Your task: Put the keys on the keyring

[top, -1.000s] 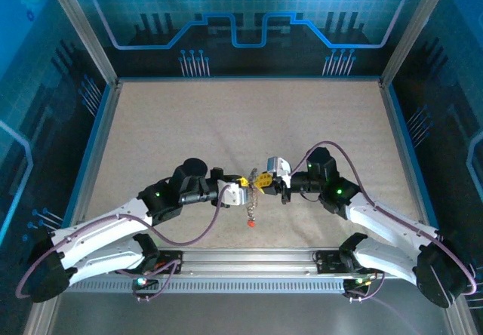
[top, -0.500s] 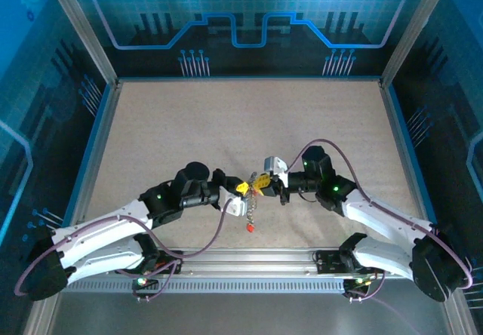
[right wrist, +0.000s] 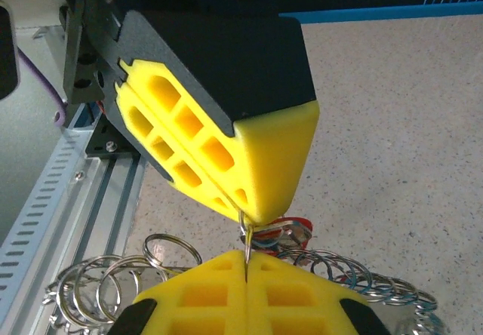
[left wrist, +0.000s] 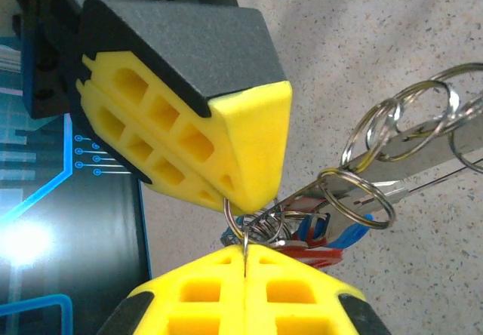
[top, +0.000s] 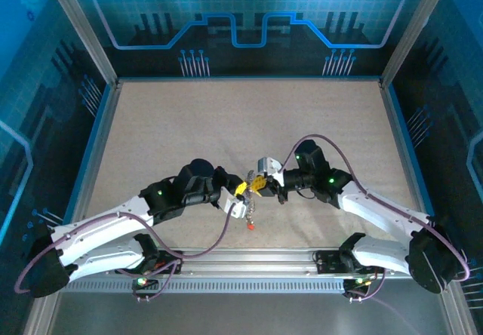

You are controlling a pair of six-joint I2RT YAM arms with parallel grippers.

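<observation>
Left gripper (left wrist: 246,225): yellow fingers (left wrist: 226,154) closed down to a sliver, with a thin grey wire pinched between the tips. That wire is the keyring (left wrist: 229,216), and only a short arc of it shows curving out at the fingertips. Just beyond the tips hang the keys (left wrist: 324,243), bunched together, with red and blue heads visible and some partly hidden behind the lower finger. A silvery blade (left wrist: 423,161) runs off to the right through a few small split rings (left wrist: 361,199). All of this sits above the speckled table.

Right gripper (right wrist: 247,235): same story, fingers almost touching and clamped on a thin grey wire seen edge-on. It looks like the same ring, but too little shows to be sure. Behind its tips a bit of red key head peeks out, and a chain of the small rings trails left and right. A metal rail (right wrist: 68,199) runs beside it.

From above, the two grippers meet nearly tip to tip over the front middle of the table (top: 226,124), left one slightly nearer the bases. The bunch hangs between and below them. A red-headed key (top: 250,227) is lowest, close to the near edge. Cannot tell whether it touches the surface.
</observation>
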